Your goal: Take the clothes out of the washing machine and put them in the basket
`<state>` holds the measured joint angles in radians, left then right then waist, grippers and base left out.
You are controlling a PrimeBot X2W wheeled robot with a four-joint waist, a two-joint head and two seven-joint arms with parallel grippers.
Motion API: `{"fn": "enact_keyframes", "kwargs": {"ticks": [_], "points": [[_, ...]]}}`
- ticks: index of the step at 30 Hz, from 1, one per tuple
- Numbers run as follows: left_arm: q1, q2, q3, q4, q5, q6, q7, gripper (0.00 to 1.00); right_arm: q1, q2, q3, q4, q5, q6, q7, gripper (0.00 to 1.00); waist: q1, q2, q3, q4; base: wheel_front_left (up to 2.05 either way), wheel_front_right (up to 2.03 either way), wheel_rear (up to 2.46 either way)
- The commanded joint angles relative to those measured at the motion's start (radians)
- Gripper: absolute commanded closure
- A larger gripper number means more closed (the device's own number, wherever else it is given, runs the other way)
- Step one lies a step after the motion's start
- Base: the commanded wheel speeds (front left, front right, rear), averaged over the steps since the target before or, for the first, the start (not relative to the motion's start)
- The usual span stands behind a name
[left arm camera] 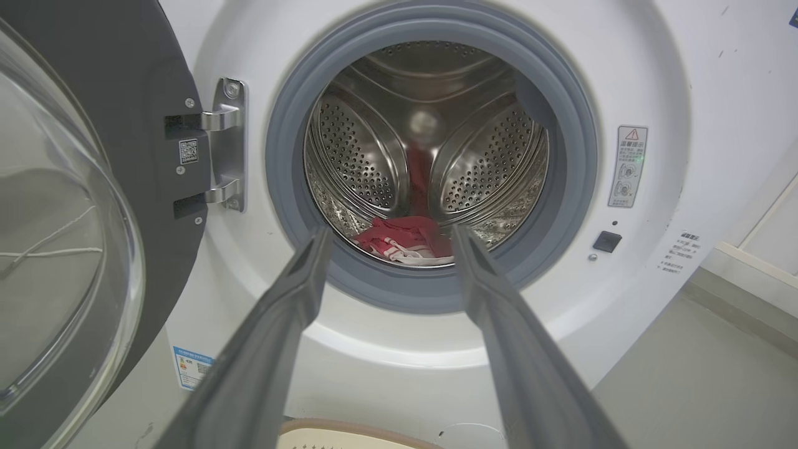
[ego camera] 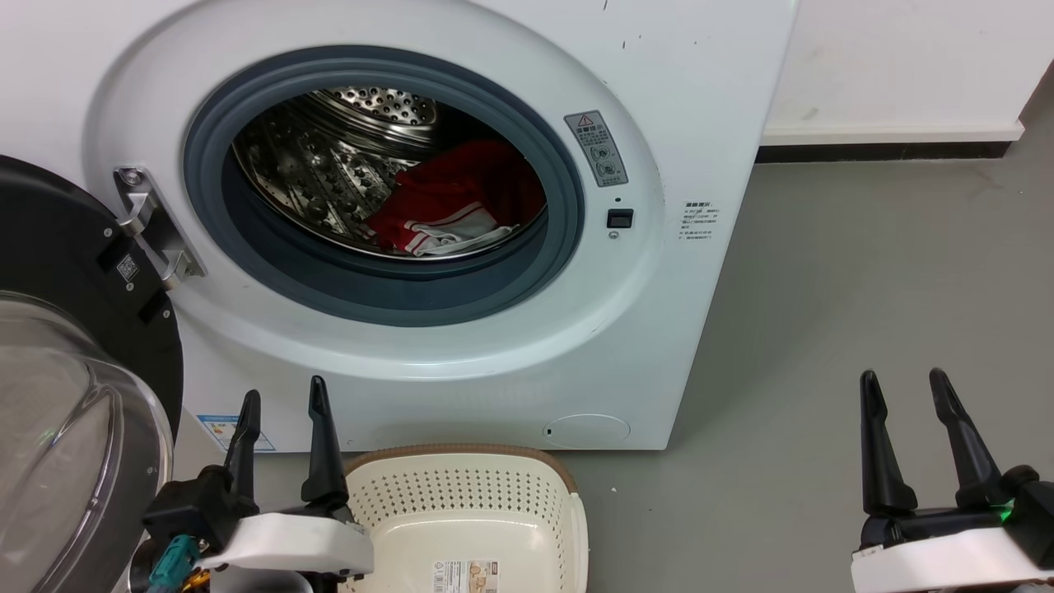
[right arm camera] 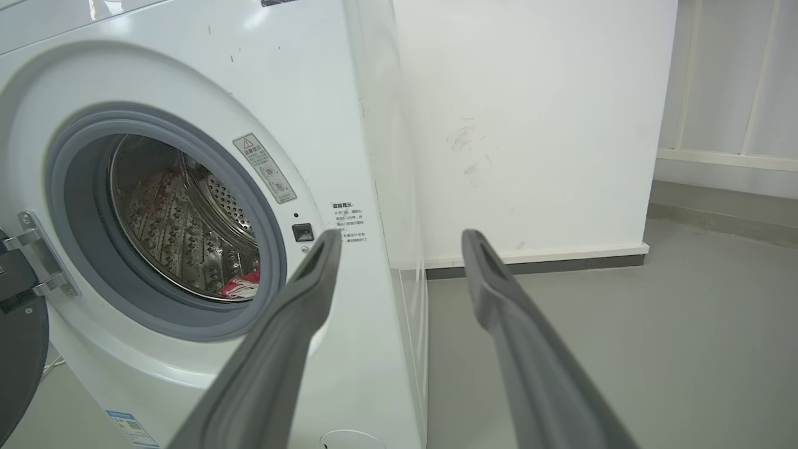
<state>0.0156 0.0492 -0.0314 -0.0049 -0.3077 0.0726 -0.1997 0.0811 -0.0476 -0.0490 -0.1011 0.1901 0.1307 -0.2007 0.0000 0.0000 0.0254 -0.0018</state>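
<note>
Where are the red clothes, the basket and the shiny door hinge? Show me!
clothes [ego camera: 449, 206]: head view, middle of the red fabric.
basket [ego camera: 461, 494]: head view, its holey inside wall.
hinge [left arm camera: 229, 149]: left wrist view, the silver plate.

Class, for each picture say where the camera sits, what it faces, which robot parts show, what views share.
Head view: on the head, looking down at washing machine, basket, left gripper, right gripper.
Left wrist view: faces the drum squarely; own fingers.
Right wrist view: faces washing machine's corner, wall; own fingers.
All share the clothes.
</note>
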Motion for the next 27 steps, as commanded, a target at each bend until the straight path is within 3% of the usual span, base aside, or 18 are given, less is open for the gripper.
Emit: {"fn": "enact_keyframes", "kwargs": {"ticks": [1, 27], "points": [[0.004, 0.001, -0.003, -0.013, 0.024, 0.005, -0.01, 0.0, 0.004, -0.004, 0.003, -0.016, -0.025, 0.0, -0.009, 0.0, 0.0, 0.0, 0.001, 0.0, 0.0, 0.0, 0.0], [0.037, 0.001, -0.007, -0.015, 0.187, 0.013, -0.061, 0.0, 0.041, -0.004, 0.012, -0.051, -0.172, 0.0, -0.06, 0.0, 0.0, 0.0, 0.008, 0.0, 0.0, 0.0, 0.0]]}}
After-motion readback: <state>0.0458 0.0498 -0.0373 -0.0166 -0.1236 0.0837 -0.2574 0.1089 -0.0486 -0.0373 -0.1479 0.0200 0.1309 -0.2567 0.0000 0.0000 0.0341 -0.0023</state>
